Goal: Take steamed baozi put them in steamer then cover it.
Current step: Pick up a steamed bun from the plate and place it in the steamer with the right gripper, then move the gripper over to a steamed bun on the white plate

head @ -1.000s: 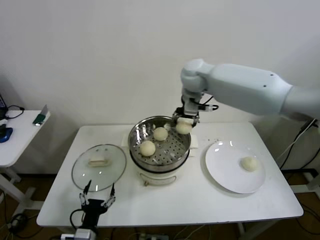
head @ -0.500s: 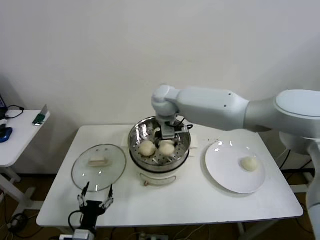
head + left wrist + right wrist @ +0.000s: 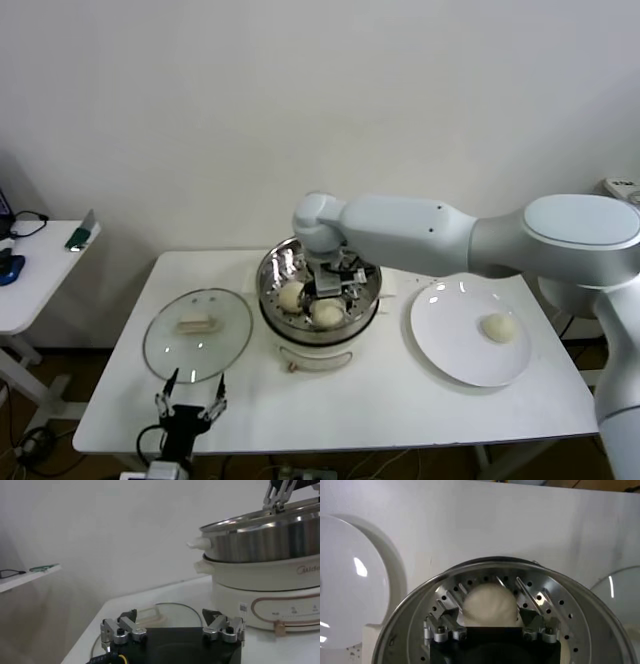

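The right gripper (image 3: 328, 291) stands inside the steamer (image 3: 272, 268), jaws spread wide around a steamed baozi (image 3: 488, 604) on the perforated floor — a careless lift could snag it or clip the rim. One bun (image 3: 498, 326) waits on the plate (image 3: 440, 340); the left gripper (image 3: 190, 405) idles wide near the cover (image 3: 197, 333).

Even, bright indoor light filled the scene; glare glinted off the steamer (image 3: 275, 275), and shadows stayed soft.

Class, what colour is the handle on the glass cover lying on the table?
Cream-white handle, clearest in the head view.
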`<action>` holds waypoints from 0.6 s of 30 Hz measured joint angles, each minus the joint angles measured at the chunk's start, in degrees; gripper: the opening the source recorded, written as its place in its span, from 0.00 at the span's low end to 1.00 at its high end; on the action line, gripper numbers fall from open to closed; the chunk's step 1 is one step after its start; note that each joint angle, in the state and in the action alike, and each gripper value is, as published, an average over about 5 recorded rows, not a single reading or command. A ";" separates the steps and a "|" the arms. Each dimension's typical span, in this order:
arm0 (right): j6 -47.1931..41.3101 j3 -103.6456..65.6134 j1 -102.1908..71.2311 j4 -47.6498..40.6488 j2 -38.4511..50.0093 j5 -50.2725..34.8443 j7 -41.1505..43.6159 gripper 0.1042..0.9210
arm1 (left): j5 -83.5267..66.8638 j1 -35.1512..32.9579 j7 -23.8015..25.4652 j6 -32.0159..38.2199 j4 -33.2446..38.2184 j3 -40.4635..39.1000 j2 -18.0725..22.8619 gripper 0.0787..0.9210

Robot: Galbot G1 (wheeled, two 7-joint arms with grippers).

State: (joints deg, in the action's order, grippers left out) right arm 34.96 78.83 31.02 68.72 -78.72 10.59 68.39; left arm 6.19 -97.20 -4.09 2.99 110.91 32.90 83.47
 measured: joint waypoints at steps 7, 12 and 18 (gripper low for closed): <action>0.37 -1.22 1.32 -0.97 0.77 -0.90 0.29 0.88 | 0.10 -0.39 -0.03 -0.07 0.01 -0.05 0.05 0.88; -0.48 -1.37 3.71 -1.67 2.94 -3.58 0.24 0.88 | 0.23 -0.69 -0.06 -0.10 0.08 -0.35 0.04 0.88; -5.99 2.46 8.22 -1.16 9.06 -11.46 -3.92 0.88 | 0.36 -0.40 -0.07 -0.07 0.09 -0.57 -0.22 0.88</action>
State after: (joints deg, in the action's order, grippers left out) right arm 28.97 81.29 39.24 67.56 -69.66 -0.87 64.47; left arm 6.55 -97.61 -4.16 2.92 111.00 32.33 83.24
